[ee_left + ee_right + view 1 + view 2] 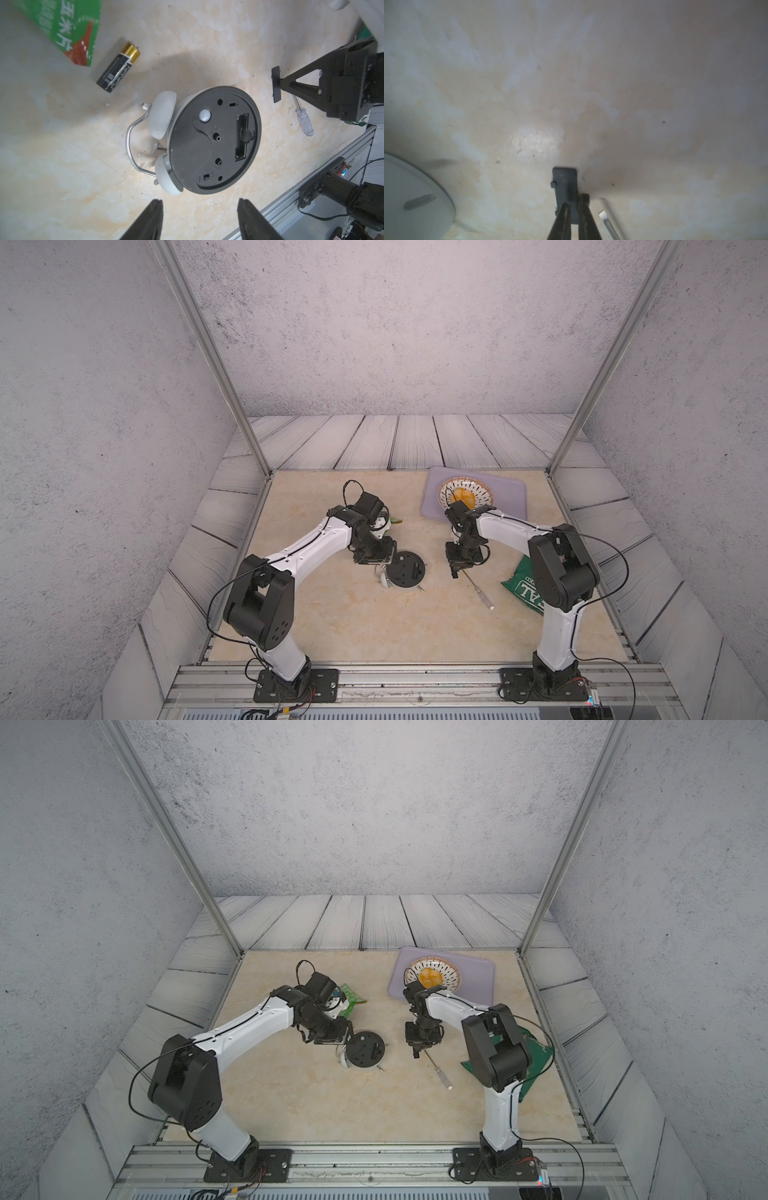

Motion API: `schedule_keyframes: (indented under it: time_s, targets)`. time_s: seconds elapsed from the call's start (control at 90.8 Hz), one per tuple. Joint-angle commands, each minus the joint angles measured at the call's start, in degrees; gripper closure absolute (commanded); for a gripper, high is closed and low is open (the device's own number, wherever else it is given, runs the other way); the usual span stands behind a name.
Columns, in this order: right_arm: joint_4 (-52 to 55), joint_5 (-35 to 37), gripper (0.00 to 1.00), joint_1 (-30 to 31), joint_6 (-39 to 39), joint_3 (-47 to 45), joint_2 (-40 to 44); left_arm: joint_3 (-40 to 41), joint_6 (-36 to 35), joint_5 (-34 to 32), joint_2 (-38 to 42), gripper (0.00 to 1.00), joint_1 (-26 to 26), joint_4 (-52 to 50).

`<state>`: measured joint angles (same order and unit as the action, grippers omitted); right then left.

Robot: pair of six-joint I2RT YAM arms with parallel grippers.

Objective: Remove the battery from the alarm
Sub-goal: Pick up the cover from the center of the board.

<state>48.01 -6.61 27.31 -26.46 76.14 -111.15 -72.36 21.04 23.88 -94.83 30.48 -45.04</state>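
The battery (pixel 118 67) is out of the alarm (pixel 214 141) and on the counter (pixel 62 166); the right end effector (pixel 574 202) is clamped on a black cover plate (pixel 565 182).
In both top views the alarm lies face down, black back up, and the battery is hidden under the left arm (pixel 316 539); a screwdriver (pixel 478 591) lies just beside the right end effector, a green bag (pixel 519 587) lies partly under that arm, and a tray (pixel 511 493) sits behind. Left wrist view: the battery lies beside a green packet (pixel 68 31), apart from the alarm, whose battery bay (pixel 242 137) stands open; the left end effector (pixel 200 200) has its jaws wide, the alarm just ahead of them. Right wrist view: the fingers (pixel 564 216) are narrow, pinching the plate.
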Motion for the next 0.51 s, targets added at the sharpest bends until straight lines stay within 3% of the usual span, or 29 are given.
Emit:
schedule_keyframes:
  time_s: [0.0,0.495]
  targets:
    - [0.8,2.5,0.85,0.2,0.7,-0.4,-2.5,0.5,0.6,1.3,1.6,0.37,-0.4,0.2]
    - [2.1,5.1,0.84,0.5,1.7,0.3,-1.4,0.8,1.8,2.1,1.6,0.37,-0.4,1.3]
